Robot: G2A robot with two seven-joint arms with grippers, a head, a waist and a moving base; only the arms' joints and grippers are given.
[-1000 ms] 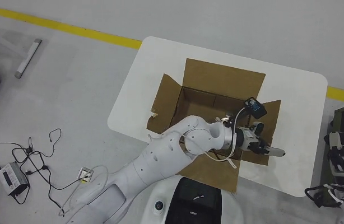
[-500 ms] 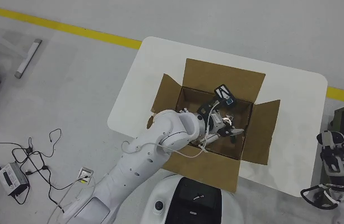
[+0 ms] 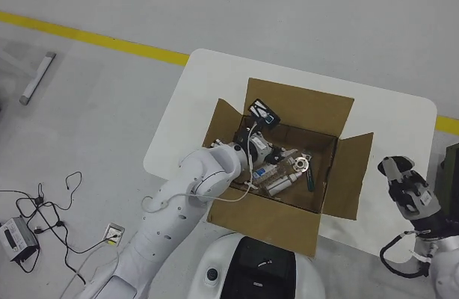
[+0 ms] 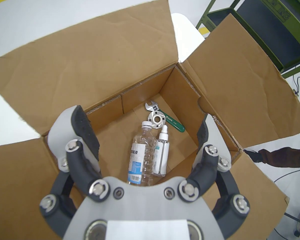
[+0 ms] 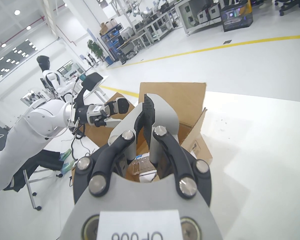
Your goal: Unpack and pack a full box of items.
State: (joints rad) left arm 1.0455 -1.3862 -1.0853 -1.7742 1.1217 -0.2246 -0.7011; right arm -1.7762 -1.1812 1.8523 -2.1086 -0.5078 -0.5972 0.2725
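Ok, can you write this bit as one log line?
left gripper: open, above box | right gripper: shut, beside box | box holds: water bottle, spray bottle, wrench, flange

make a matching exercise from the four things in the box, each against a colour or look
Things:
1 wrench
2 water bottle
3 spray bottle
4 flange

Looks:
A round, silver metal
B green handle
C clear, blue-and-white label
D white spray top

Pairs: 1-B, 2-C, 3-D, 4-A
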